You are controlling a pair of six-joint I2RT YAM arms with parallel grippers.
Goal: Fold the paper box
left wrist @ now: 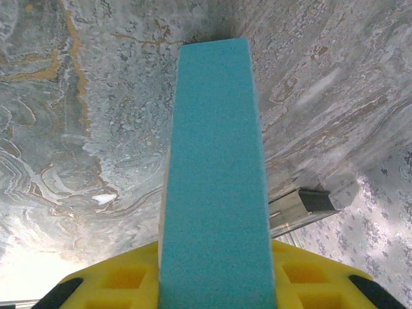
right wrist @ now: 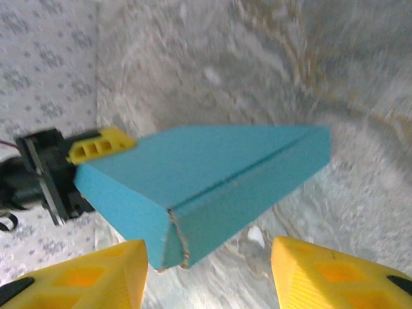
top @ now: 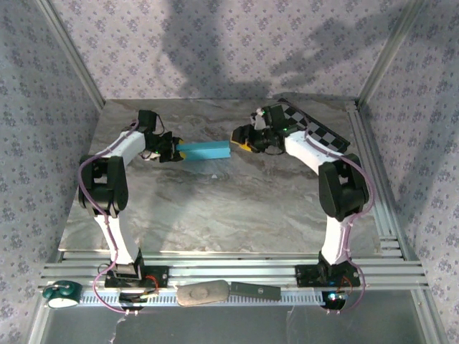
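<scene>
Paper box [top: 204, 150] folded, turquoise, far-centre over table [top: 215, 215] | left gripper [top: 171, 150] clamped its left end | right gripper [top: 240, 137] wide, just short of right end, no contact | you needed level hold, squeeze end flap square, gently.

Paper box [top: 206, 150] between left arm [top: 123, 147] and right arm [top: 305, 150]; checkerboard [top: 330, 135] on table [top: 215, 211], far right.

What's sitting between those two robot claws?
The paper box, in the top view: the left gripper holds one end, the open right gripper faces the other.
</scene>
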